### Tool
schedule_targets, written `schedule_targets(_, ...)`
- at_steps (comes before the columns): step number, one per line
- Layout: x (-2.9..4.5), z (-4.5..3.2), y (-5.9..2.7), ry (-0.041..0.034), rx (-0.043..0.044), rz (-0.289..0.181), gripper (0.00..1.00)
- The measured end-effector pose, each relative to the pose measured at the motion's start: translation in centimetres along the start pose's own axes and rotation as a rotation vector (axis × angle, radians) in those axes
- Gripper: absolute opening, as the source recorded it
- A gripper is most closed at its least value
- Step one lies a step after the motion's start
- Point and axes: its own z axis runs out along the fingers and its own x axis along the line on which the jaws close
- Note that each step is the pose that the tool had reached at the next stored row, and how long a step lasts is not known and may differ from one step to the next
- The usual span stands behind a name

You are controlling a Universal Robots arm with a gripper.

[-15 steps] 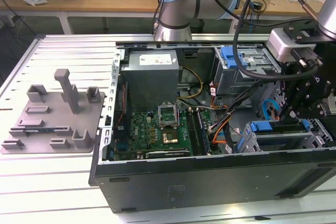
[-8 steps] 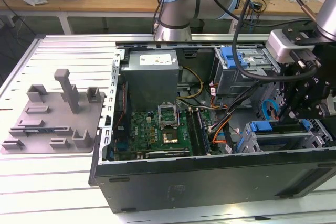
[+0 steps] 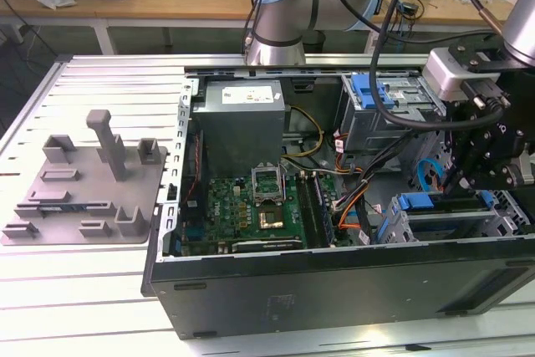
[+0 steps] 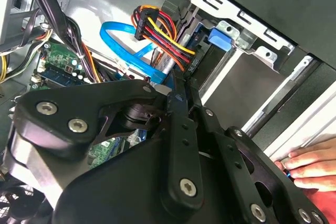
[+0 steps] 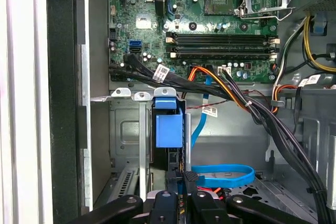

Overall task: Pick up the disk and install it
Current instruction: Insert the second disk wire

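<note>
The disk (image 5: 168,125) stands on edge in a slot of the lower drive cage (image 5: 126,129), its blue carrier frame facing up. In the exterior view the disk (image 3: 441,203) shows as a blue strip in the cage at the case's right end. My gripper (image 3: 465,180) hangs right over it. In the first wrist view my gripper (image 5: 181,182) has its two black fingers drawn close on the disk's near edge. In the second wrist view the gripper (image 4: 178,95) sits against the disk's silver-blue edge (image 4: 164,72).
A curled blue data cable (image 5: 223,174) and bundled power wires (image 4: 157,30) lie beside the slot. A hand (image 4: 307,166) is over the table beside the case. A blue bracket (image 3: 369,89) tops the upper cage. The grey fixture plate (image 3: 75,194) lies left of the case.
</note>
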Motion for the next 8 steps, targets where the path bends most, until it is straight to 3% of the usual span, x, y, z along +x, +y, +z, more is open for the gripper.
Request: schedule_targets(8, 0.00, 0.17, -0.02, -0.0004, -0.0001, -0.001, 0.16)
